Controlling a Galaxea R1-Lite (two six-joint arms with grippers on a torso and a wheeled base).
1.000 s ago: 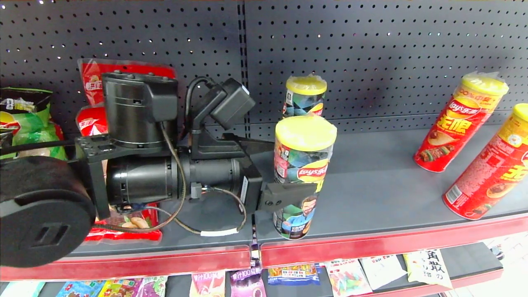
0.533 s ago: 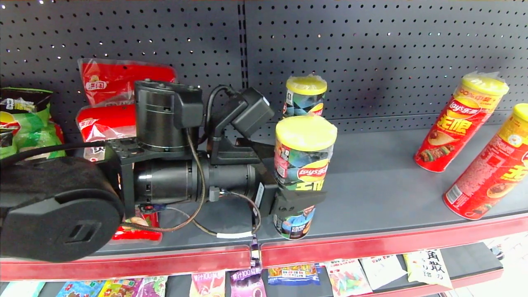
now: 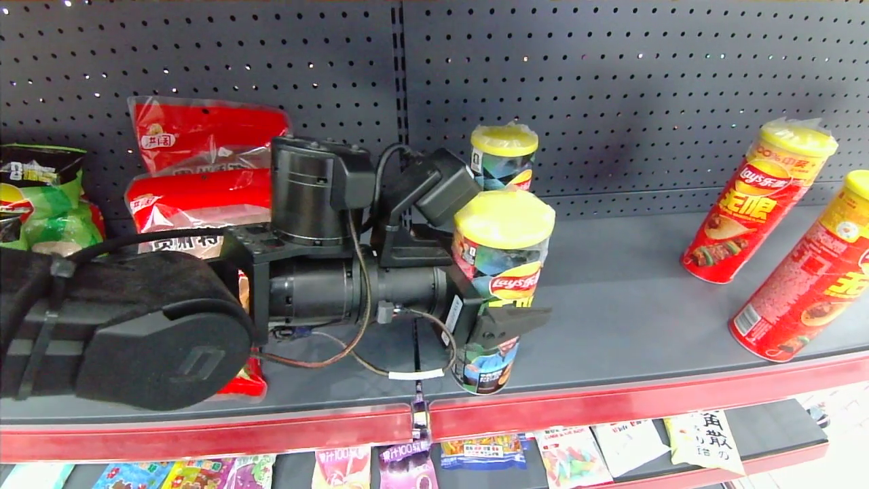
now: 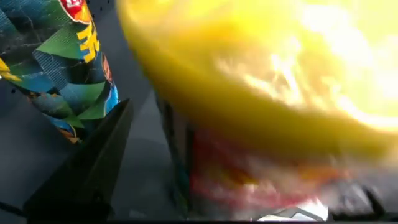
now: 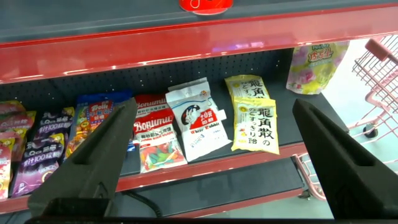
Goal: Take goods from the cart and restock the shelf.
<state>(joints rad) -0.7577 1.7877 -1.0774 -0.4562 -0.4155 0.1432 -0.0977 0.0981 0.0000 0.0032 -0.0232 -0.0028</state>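
The left gripper (image 3: pixel 508 307) is at centre frame in the head view. Its fingers (image 3: pixel 510 324) are spread to either side of the tall crisp tube with a yellow plastic lid (image 3: pixel 502 231), which stands upright at the front edge of the grey metal shelf (image 3: pixel 611 326). In the left wrist view a strip of shelf shows between 1 finger and the tube. A 2nd yellow-lidded tube (image 3: pixel 504 157) stands behind, near the pegboard. 2 red crisp tubes (image 3: pixel 753 210) lean at the right, and red snack bags (image 3: pixel 197 156) stand at upper left. The right gripper (image 5: pixel 212 106) is spread wide before a lower shelf (image 5: pixel 205 175) of flat sweet packets (image 5: pixel 193 118), with a red wire cart (image 5: pixel 380 74) near the shelf's end.
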